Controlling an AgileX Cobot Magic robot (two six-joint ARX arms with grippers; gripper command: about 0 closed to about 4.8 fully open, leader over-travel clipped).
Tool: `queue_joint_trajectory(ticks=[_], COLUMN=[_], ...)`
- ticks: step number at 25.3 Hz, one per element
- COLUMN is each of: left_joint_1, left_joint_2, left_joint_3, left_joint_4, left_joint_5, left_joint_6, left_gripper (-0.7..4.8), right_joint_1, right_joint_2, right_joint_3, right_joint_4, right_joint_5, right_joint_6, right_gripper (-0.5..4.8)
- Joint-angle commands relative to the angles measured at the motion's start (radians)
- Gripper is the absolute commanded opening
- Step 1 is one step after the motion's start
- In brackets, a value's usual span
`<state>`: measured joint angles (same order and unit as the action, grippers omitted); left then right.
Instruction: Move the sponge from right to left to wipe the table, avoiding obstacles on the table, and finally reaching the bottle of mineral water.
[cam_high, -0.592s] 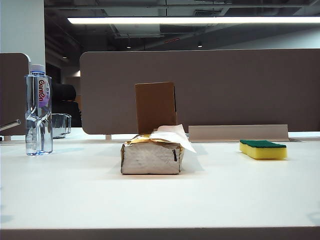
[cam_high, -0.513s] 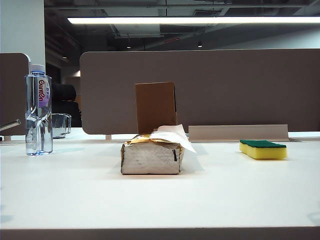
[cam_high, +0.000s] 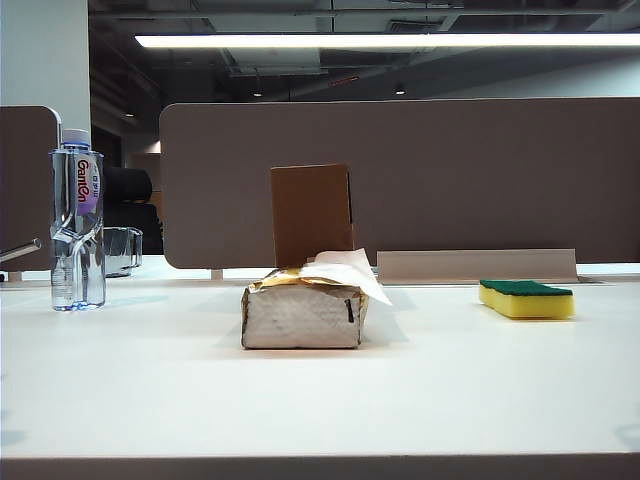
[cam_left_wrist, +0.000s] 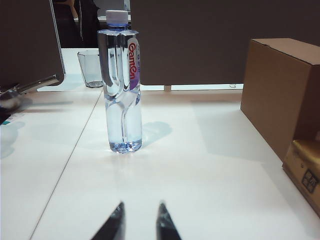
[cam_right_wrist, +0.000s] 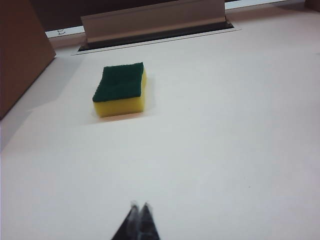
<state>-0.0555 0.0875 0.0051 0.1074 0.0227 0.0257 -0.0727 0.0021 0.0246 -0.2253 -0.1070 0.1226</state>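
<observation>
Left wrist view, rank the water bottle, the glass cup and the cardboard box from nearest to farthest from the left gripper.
From the left gripper, fingers slightly apart:
1. Bottle of mineral water, straight ahead on the table.
2. Cardboard box, off toward the table's middle; near corner roughly level with the bottle.
3. Glass cup, behind the bottle.

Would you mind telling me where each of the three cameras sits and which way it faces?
Exterior: low at the table edge, facing across it at tissue pack, box, bottle and sponge; no arm shows.
Left wrist: on the left arm, facing the bottle; left gripper tips slightly apart.
Right wrist: on the right arm, looking down at the sponge; right gripper tips shut.
Shared: bottle in exterior and left wrist; sponge in exterior and right wrist.
</observation>
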Motion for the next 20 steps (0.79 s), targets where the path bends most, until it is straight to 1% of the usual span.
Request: queue_joint_trajectory(ticks=[1,3,6,9,11,15,17,18,20], left_joint_1=[0.001,0.001,0.000,0.000,0.000,0.000,0.000,0.000,0.000], left_joint_2=[0.000,0.000,0.000,0.000,0.000,0.000,0.000,0.000,0.000], left_joint_3=[0.004,0.007,0.016,0.053,0.072,0.129,0.162,0.196,0.240], left_joint_4=[0.006,0.013,0.021,0.019,0.005,-0.099,-0.163,-0.215,-0.260], left_joint_5=[0.000,0.017,0.070,0.117,0.116,0.124,0.161,0.202,0.250], left_joint_6=[0.000,0.000,0.000,0.000,0.000,0.000,0.000,0.000,0.000], left_gripper=[0.84,0.84,0.84,0.84,0.84,0.95,1.17,1.30,1.30], right_joint_1=[0.000,0.000,0.000,0.000,0.000,0.000,0.000,0.000,0.000], right_joint_2=[0.000,0.000,0.000,0.000,0.000,0.000,0.000,0.000,0.000], right_joint_3=[0.000,0.005,0.023,0.076,0.101,0.145,0.167,0.195,0.244], right_joint_4=[0.013,0.014,0.014,0.013,0.012,0.013,0.009,-0.013,-0.073], right_joint_5=[-0.018,-0.060,-0.098,-0.113,-0.113,-0.122,-0.124,-0.124,-0.124], right_joint_6=[0.004,0.008,0.043,0.069,0.089,0.159,0.182,0.196,0.196], right_gripper=[-0.06,-0.06,-0.06,-0.06,-0.05,-0.05,-0.05,-0.04,0.00])
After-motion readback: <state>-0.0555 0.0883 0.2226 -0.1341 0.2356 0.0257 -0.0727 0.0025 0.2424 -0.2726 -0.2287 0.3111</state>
